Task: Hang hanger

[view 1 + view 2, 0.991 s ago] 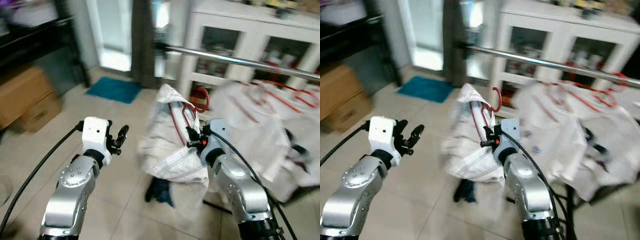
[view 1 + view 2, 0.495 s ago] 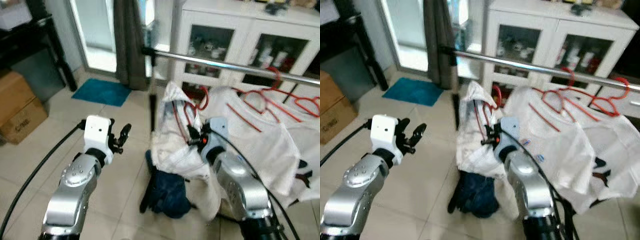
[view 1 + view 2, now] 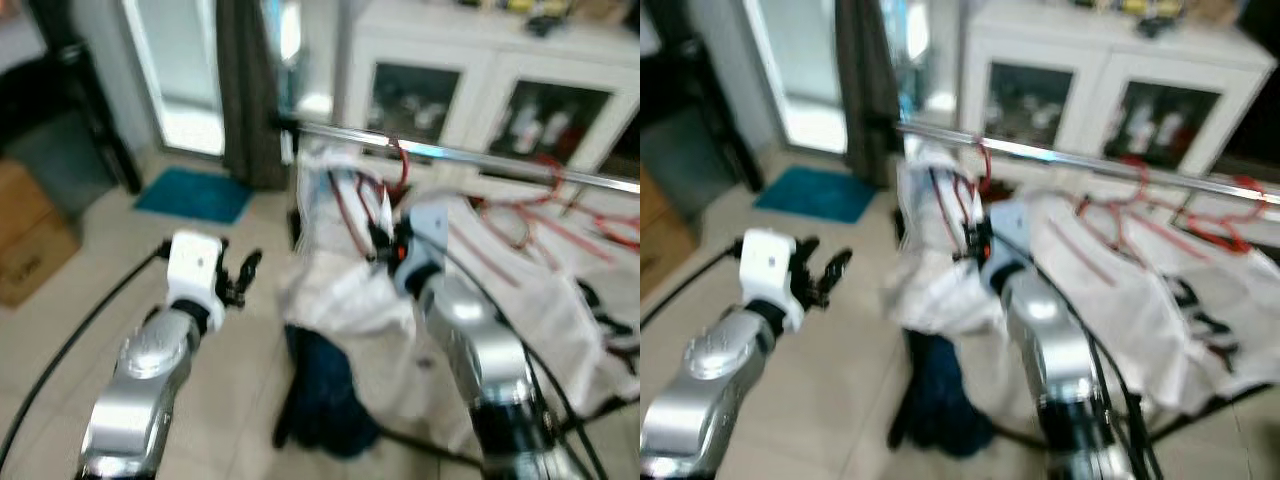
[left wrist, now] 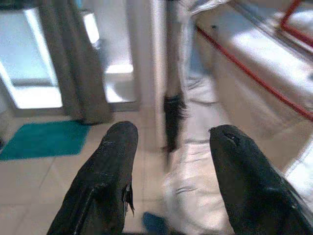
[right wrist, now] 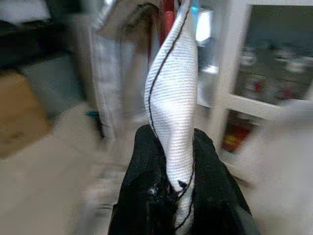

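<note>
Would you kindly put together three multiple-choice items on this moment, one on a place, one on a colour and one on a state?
1. Where is the hook of the hanger that the right gripper is lifting?
A. at the metal rail
B. on the floor
C. on top of the white cabinet

2. What colour is the small mat on the floor?
A. red
B. teal
C. yellow

3. How do the fingers of the left gripper stand?
A. shut on a garment
B. shut on the rail
C. apart, with nothing between them

Answers: 1 A, the red hook sits right at the rail, though blur hides whether it is over it; 2 B, the mat by the doorway is teal; 3 C, the left wrist view shows a wide gap between the fingers.
</note>
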Controlling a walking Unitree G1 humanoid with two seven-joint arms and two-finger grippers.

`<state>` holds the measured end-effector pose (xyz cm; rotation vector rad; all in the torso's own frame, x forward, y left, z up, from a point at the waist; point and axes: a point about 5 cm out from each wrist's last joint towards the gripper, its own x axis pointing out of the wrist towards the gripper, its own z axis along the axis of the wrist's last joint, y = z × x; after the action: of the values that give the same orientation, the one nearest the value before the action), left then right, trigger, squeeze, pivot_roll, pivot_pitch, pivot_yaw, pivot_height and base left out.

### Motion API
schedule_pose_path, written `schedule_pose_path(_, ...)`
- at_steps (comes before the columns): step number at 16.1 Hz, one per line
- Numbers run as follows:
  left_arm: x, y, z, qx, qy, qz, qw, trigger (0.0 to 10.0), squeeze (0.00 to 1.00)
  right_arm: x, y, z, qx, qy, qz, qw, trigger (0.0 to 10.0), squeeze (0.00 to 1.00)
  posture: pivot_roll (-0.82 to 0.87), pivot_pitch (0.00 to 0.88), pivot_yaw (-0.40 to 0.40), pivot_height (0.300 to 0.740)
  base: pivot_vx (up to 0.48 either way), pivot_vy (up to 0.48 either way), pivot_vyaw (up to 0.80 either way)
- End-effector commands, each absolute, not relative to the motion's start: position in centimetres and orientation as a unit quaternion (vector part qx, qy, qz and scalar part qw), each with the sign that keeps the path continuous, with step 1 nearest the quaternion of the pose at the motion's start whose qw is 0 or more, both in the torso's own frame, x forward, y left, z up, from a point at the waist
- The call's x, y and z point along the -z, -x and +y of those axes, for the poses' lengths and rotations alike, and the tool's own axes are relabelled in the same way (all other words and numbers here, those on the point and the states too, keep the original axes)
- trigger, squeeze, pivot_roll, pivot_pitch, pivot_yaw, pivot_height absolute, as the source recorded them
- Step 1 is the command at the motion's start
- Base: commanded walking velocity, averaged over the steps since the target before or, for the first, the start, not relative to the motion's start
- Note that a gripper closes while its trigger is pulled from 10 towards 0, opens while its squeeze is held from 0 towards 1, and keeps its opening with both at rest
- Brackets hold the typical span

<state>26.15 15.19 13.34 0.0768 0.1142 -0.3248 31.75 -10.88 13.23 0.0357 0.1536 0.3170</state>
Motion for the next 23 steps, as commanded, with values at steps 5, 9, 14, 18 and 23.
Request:
schedule_pose_path(5,-14.6,-24.5,14.0,0.269,-0.051,0.03,0.961,10.0,0.0,-15.4,-34.5,-10.2,-0.149,0.013,0.05,0.988,10.0,0.0,0.01,0.0,-0.034,0.74,0.07,0.0,0.0)
schedule_pose_path(9,-15.1,-23.0,13.7,0.362,-0.072,0.037,0.929,10.0,0.0,-15.5,-36.6,-10.7,-0.119,0.026,0.09,0.988,10.0,0.0,0.02,0.004,-0.033,0.74,0.0,0.0,0.0)
schedule_pose_path(14,-15.6,-22.9,14.7,0.379,-0.087,0.047,0.92,10.0,0.0,-15.7,-38.4,-9.8,-0.116,0.003,0.125,0.985,10.0,0.0,0.03,0.019,-0.03,0.74,0.0,0.0,0.0)
schedule_pose_path(18,-15.6,-22.5,14.8,0.397,-0.092,0.056,0.911,10.0,0.0,-15.9,-39.5,-9.9,-0.091,-0.027,0.144,0.985,10.0,0.0,0.03,0.026,-0.027,0.74,0.0,0.0,0.0)
schedule_pose_path(23,-15.4,-22.3,14.9,0.405,-0.095,0.065,0.907,10.0,0.0,-15.3,-39.8,-9.5,-0.098,-0.017,0.177,0.979,10.0,0.0,0.03,0.029,-0.026,0.74,0.0,0.0,0.0)
